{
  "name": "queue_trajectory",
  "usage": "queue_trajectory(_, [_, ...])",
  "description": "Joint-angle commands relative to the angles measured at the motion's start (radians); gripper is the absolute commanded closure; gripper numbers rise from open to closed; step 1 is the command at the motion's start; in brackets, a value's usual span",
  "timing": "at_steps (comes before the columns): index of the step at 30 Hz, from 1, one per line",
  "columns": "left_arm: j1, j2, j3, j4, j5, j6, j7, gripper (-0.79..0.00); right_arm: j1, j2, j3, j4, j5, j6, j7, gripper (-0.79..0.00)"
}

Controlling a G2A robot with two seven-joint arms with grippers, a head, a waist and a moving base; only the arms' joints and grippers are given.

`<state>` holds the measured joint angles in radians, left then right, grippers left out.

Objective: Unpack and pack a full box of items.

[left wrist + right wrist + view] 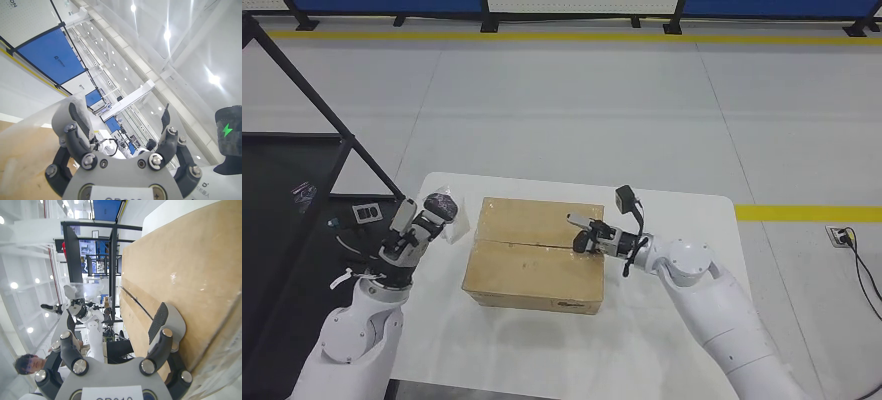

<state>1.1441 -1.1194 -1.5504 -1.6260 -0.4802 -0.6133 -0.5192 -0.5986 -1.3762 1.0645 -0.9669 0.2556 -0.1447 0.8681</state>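
Top view shows a plain brown cardboard box (532, 255) sitting near the middle of a white table (672, 330) with rounded corners. Its two top flaps are folded shut and meet along a straight dark seam. The board is matte, with a few glossy patches that glint in the right wrist view.

The right gripper (577, 231) hovers at the box's right end over that seam, spread wide and gripping nothing. One ribbed black pad (158, 321) lies flat, close against the box top, though whether it touches cannot be told.

The left gripper (120, 111) is raised off the table beside the box's left end, pointing upward, its fingers also wide apart. A thin, cloudy, crinkled plastic film (47, 115) drapes over one finger (79, 117) without being pinched.

A black metal frame (332, 130) stands just left of the table.
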Motion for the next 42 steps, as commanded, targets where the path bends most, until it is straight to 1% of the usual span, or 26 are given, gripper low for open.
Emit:
queue_trajectory(1, [0.006,0.001,-0.005,-0.017,-0.012,0.005,-0.012,-0.785,0.0,0.0,0.0,0.0,-0.001,-0.002,0.004,-0.785])
queue_trajectory(5, [0.017,0.002,-0.012,-0.047,-0.038,0.016,-0.036,-0.785,0.0,0.0,0.0,0.0,-0.001,-0.002,0.004,-0.785])
queue_trajectory(7, [0.017,0.001,-0.011,-0.054,-0.045,0.023,-0.043,-0.785,-0.02,-0.001,0.002,-0.026,0.016,-0.016,-0.013,-0.785])
queue_trajectory(9, [0.014,0.001,-0.007,-0.06,-0.045,0.03,-0.044,-0.785,-0.035,-0.002,0.002,-0.059,0.025,-0.074,-0.017,-0.785])
queue_trajectory(12, [0.012,-0.001,0.001,-0.071,-0.056,0.036,-0.045,-0.785,-0.058,-0.003,-0.009,-0.116,-0.011,-0.183,-0.037,-0.785])
queue_trajectory(14, [0.013,-0.002,0.003,-0.079,-0.068,0.037,-0.044,-0.785,-0.065,-0.002,-0.027,-0.153,-0.082,-0.23,-0.04,-0.785])
queue_trajectory(15, [0.013,-0.003,0.003,-0.082,-0.076,0.038,-0.043,-0.785,-0.066,0.0,-0.036,-0.165,-0.139,-0.225,-0.051,-0.785])
queue_trajectory(23, [0.031,-0.004,-0.007,-0.112,-0.104,0.04,-0.055,-0.785,-0.066,0.0,-0.036,-0.165,-0.139,-0.225,-0.051,-0.785])
queue_trajectory(25, [0.032,-0.004,-0.006,-0.114,-0.105,0.044,-0.061,-0.785,-0.08,-0.001,-0.043,-0.186,-0.129,-0.237,-0.044,-0.785])
queue_trajectory(27, [0.027,-0.005,0.0,-0.11,-0.104,0.051,-0.064,-0.785,-0.084,-0.004,-0.059,-0.204,-0.056,-0.293,0.052,-0.785])
queue_trajectory(29, [0.021,-0.006,0.006,-0.106,-0.103,0.054,-0.065,-0.785,-0.075,-0.006,-0.062,-0.198,-0.077,-0.316,0.016,-0.785])
queue_trajectory(31, [0.017,-0.007,0.011,-0.104,-0.1,0.054,-0.065,-0.785,-0.08,-0.011,-0.073,-0.223,-0.087,-0.381,-0.019,-0.785])
queue_trajectory(32, [0.016,-0.008,0.014,-0.104,-0.099,0.055,-0.066,-0.785,-0.079,-0.01,-0.079,-0.239,-0.133,-0.424,-0.019,-0.785])
queue_trajectory(33, [0.015,-0.008,0.015,-0.103,-0.099,0.055,-0.065,-0.785,-0.079,-0.009,-0.083,-0.244,-0.152,-0.439,-0.013,-0.785])
queue_trajectory(42, [0.022,-0.01,0.009,-0.104,-0.097,0.054,-0.07,-0.785,-0.079,-0.009,-0.083,-0.244,-0.152,-0.439,-0.013,-0.785])
